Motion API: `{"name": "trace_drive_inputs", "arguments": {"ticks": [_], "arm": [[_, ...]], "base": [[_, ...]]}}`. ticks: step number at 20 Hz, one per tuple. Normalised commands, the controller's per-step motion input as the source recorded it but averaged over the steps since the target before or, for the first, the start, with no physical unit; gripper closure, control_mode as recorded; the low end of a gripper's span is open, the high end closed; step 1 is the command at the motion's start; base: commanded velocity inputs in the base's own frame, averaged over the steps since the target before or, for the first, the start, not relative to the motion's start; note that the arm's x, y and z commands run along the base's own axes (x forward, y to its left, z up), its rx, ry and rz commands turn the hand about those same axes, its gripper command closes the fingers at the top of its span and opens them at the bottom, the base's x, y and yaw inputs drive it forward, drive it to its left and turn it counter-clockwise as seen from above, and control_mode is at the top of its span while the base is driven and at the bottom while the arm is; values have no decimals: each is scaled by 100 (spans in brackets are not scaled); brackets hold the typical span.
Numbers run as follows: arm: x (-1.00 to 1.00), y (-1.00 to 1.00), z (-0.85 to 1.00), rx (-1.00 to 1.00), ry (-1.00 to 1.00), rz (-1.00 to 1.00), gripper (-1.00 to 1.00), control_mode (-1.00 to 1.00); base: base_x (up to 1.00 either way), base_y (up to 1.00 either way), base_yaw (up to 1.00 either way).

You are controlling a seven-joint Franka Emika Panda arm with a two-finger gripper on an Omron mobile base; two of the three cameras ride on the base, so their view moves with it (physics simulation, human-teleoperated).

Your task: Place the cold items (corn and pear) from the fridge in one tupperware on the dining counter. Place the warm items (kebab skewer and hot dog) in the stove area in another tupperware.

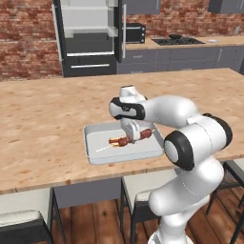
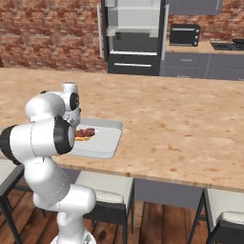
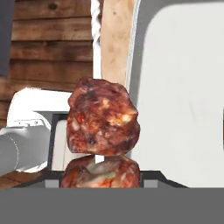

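A white robot arm reaches over a long light wood-grain desk point(image 1: 43, 119), the dining counter, with pale cushioned stools point(image 1: 143, 188) tucked along its near edge. On the desk, close to that near edge, lies a shallow pale grey tupperware point(image 1: 95, 155) with rounded corners.

The claw point(image 1: 135, 135) hangs over the tupperware, pinching the kebab skewer point(image 1: 123, 141), a short row of dark red-brown meat chunks on a thin stick. The skewer lies roughly level, just above or on the tupperware floor; which of the two cannot be told. Its pale stick end points toward the left side of the tupperware in the left base view. Something small with a yellow streak shows beside the meat, too small to identify.

From the right base view, the arm's shoulder covers the left part of the tupperware point(image 2: 107, 138), and the kebab skewer point(image 2: 86, 133) shows just past it.

The hand view looks down on the skewer: a glossy charred meat chunk point(image 3: 103, 117) stands close up, with the white tupperware floor point(image 3: 183, 96) behind it.

Across the room, against a red brick wall, the tall dark grey fridge point(image 1: 90, 35) stands open, showing white shelves.
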Motion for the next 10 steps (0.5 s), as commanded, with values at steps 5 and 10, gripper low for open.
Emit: {"name": "trace_drive_inputs", "arguments": {"ticks": [5, 10], "arm": [[55, 0, -38, 0, 0, -7, 100, -100], [53, 0, -39, 0, 0, -4, 100, -100]], "base": [[0, 0, 0], [0, 0, 0]]}}
